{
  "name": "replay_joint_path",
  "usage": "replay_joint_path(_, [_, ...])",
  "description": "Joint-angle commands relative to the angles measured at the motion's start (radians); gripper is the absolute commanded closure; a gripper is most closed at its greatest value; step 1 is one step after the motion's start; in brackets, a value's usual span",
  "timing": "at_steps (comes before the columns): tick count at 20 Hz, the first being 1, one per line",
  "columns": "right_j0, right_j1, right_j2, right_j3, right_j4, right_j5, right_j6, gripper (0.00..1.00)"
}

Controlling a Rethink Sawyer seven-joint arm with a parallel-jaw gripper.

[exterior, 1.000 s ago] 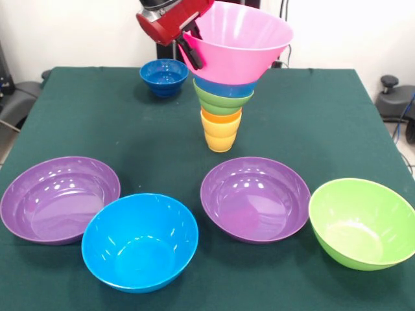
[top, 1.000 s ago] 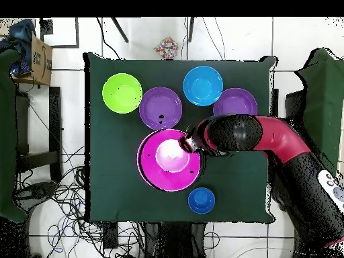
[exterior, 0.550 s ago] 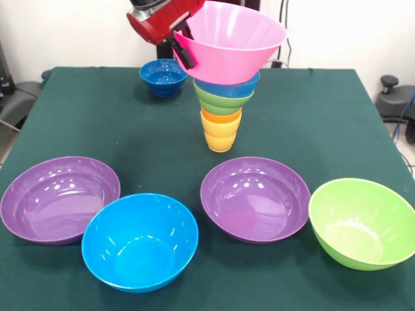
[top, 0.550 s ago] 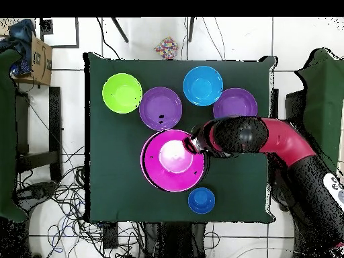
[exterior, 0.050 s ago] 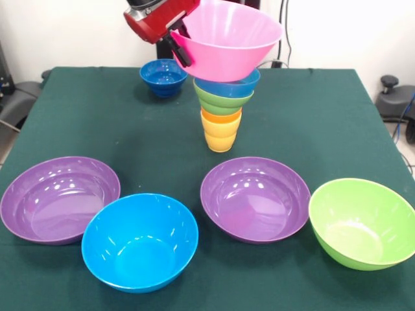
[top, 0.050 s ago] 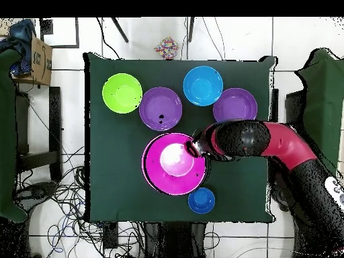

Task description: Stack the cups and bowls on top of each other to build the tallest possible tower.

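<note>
Cups, two: orange cup nested in yellow-orange cup.
Small bowls, three: green, light blue, dark blue.
Large bowls, five: two purple, one blue, one green, one pink.

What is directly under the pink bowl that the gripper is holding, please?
Under the pink bowl, held by its rim in the gripper, stands the tower: light blue bowl, green bowl, then two orange cups. Overhead, the pink bowl hides it entirely.

Red arm raised, jaws clamped shut
</note>
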Motion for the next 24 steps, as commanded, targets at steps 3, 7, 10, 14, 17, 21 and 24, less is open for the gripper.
replay_joint_path(3, [0.004,-0.016,-0.024,0.103,-0.029,-0.055,0.031,1.0])
replay_joint_path(7, [0.008,-0.017,-0.023,0.111,-0.026,-0.066,0.04,1.0])
replay_joint_path(10, [0.009,-0.021,-0.022,0.123,-0.025,-0.077,0.047,1.0])
replay_joint_path(14, [0.019,-0.02,-0.025,0.129,-0.027,-0.096,0.059,1.0])
replay_joint_path(17, [0.024,-0.019,-0.028,0.134,-0.03,-0.109,0.066,1.0])
replay_joint_path(21, [0.028,-0.011,-0.035,0.139,-0.034,-0.127,0.066,1.0])
replay_joint_path(24, [0.028,-0.003,-0.042,0.139,-0.037,-0.136,0.06,1.0])
